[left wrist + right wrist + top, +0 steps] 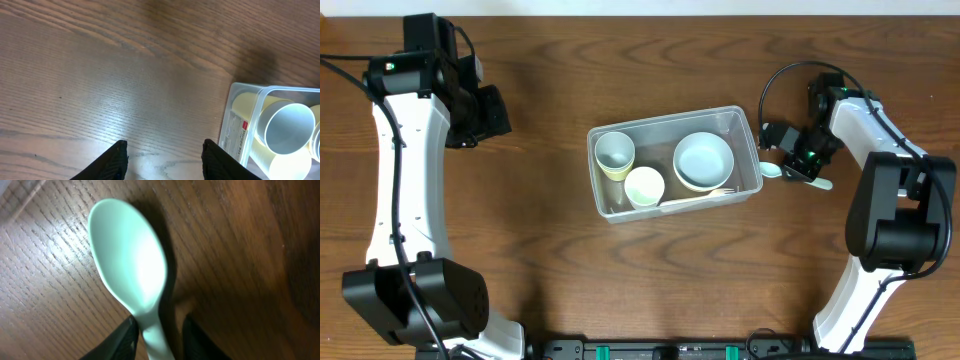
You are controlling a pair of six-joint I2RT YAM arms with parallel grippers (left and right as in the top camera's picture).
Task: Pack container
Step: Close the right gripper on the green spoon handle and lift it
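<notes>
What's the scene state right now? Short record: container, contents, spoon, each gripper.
container: clear plastic bin, mid-scene, no lid
contents: white cup, cream cup, bowl, pale utensil along the near wall
spoon: mint green, outside the container at its right end
left gripper: open, empty, over the table left of the container
right gripper: straddles the spoon handle; grip unclear

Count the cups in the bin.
2: a cup at the bin's left end, a cup beside it by the near wall. Nested ones may be hidden.
</notes>
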